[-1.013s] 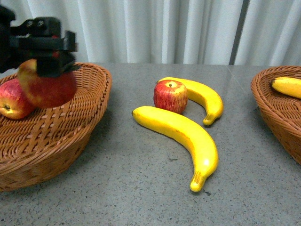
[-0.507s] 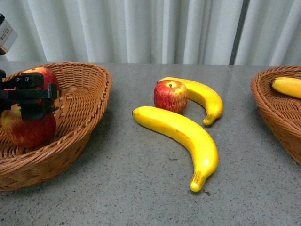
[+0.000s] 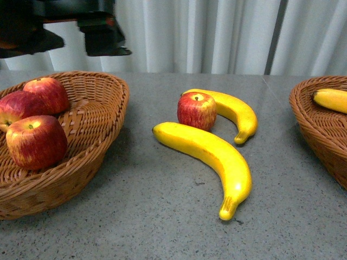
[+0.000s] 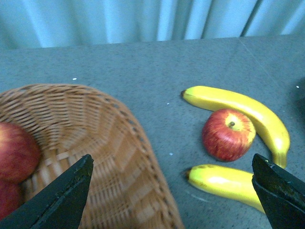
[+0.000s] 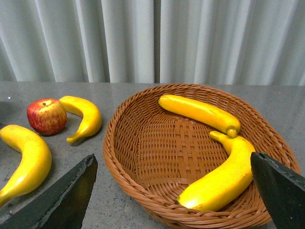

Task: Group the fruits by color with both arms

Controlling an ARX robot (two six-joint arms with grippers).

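Three red apples (image 3: 37, 142) lie in the left wicker basket (image 3: 103, 135). My left gripper (image 3: 70, 46) hangs open and empty high above that basket, blurred. In the left wrist view its fingers (image 4: 71, 191) stand wide apart over the basket's rim (image 4: 138, 157). One apple (image 3: 196, 110) sits on the table between a long banana (image 3: 211, 157) and a shorter banana (image 3: 233, 111). My right gripper (image 5: 172, 160) is open and empty over the right basket (image 5: 114, 157), which holds two bananas (image 5: 198, 113) (image 5: 224, 176). The front view does not show the right gripper.
The grey table (image 3: 162, 216) runs back to a white curtain (image 3: 217, 32). The right basket (image 3: 320, 130) is cut off by the front view's edge, with one banana (image 3: 332, 99) showing inside. Bare tabletop lies between the baskets in front of the loose fruit.
My left gripper let go of the apple it was lowering into the left basket and rose up and to the right. That apple now rests at the basket's front.
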